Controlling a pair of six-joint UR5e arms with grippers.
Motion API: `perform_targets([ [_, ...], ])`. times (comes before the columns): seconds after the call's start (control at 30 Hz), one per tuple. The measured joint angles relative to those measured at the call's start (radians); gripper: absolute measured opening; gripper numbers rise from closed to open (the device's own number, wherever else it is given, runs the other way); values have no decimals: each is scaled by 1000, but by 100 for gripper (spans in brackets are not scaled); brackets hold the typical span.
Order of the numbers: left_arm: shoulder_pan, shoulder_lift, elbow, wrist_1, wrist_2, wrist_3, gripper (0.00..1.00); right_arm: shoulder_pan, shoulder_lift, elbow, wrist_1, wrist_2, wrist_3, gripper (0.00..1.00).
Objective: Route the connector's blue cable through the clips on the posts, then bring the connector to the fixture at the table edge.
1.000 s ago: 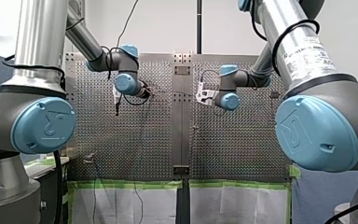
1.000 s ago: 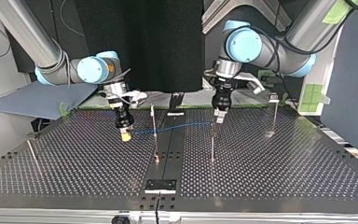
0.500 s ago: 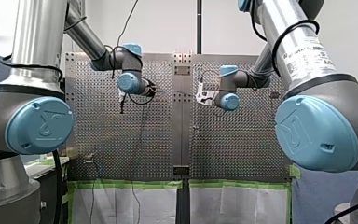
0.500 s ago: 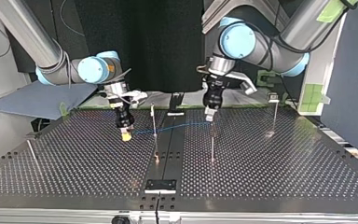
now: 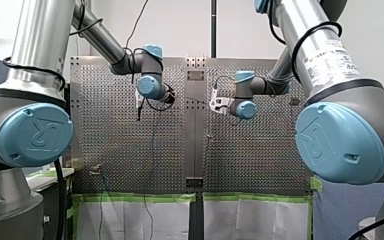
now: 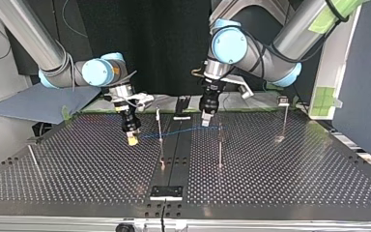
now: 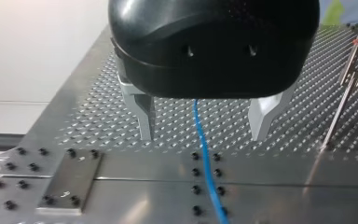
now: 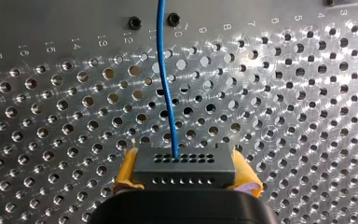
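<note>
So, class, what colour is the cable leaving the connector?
The cable is blue; right wrist view.

Robotics lab, test bench. Silver-and-blue industrial arms, left arm [image 5: 35, 70] and right arm [image 5: 325, 60], flank perforated metal table [image 5: 255, 150] at front view's centre. Thin posts [image 6: 219, 150] on plate. Green tape [image 5: 135, 197] along lower edge. Black curtain [image 6: 145, 43] at top view's upper middle.

My left arm [image 5: 40, 45] and right arm [image 5: 320, 55] are silver tubes with grey joints, round light-blue caps [image 5: 32, 135] and black cables [image 5: 59, 200]; the right carries a white printed label [image 5: 330, 61]. The left gripper [image 7: 203, 135] is glossy black with bare metal fingers [image 7: 145, 116], the right gripper [image 8: 186, 175] has yellow pads [image 8: 127, 170].
</note>
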Motion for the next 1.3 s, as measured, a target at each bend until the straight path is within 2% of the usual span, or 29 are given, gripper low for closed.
perform_targets([
  [0.23,-58,-33,59,-40,-59,-27,100,-1,2,0,3,0,0,0],
  [0.37,-75,-44,86,-48,-96,-31,100,0,3,0,2,0,0,0],
  [0.73,-73,-115,124,-55,-186,-20,100,0,4,0,3,-4,0,0],
  [1.03,-59,-121,135,-47,-257,-19,100,0,5,0,2,-5,0,0],
  [1.3,-62,-122,142,-44,-251,-19,100,1,6,0,1,-5,0,0],
])
